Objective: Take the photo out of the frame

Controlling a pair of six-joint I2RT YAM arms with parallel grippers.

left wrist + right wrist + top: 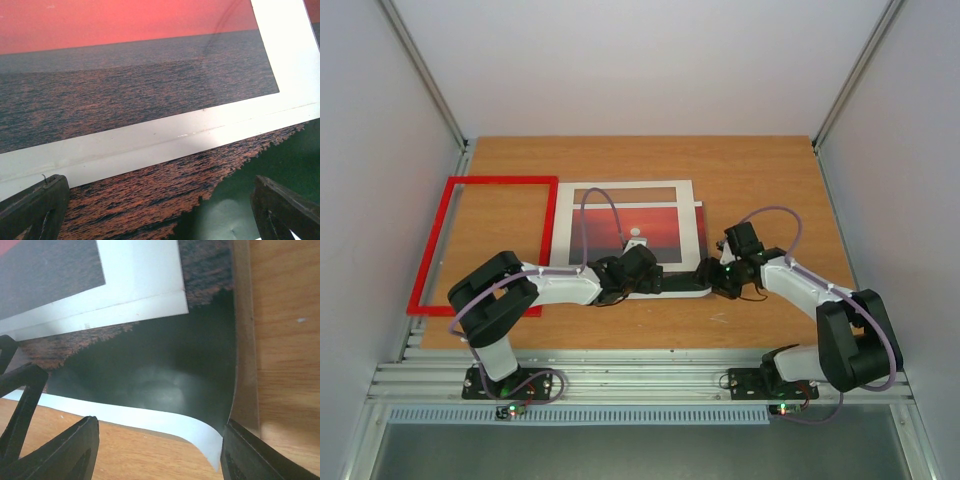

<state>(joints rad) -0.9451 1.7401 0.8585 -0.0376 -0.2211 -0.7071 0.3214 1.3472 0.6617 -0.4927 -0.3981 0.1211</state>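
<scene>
The photo (650,238), a red sunset over dark sea, lies mid-table under a white mat (630,192), its lower part sticking out below the mat. The red frame (500,181) lies on the table at the far left, apart from the photo, with bare wood showing through it. My left gripper (642,276) hovers open over the photo's (150,200) near edge, its fingers wide on either side. My right gripper (712,276) is open at the photo's near right corner. That dark corner (150,370) curls up, its white border between the fingers (260,455).
A brown backing board (245,315) lies under the photo's right edge. Bare wooden table (770,180) surrounds the sheets. Grey walls close in the left and right sides, and a metal rail runs along the near edge (640,385).
</scene>
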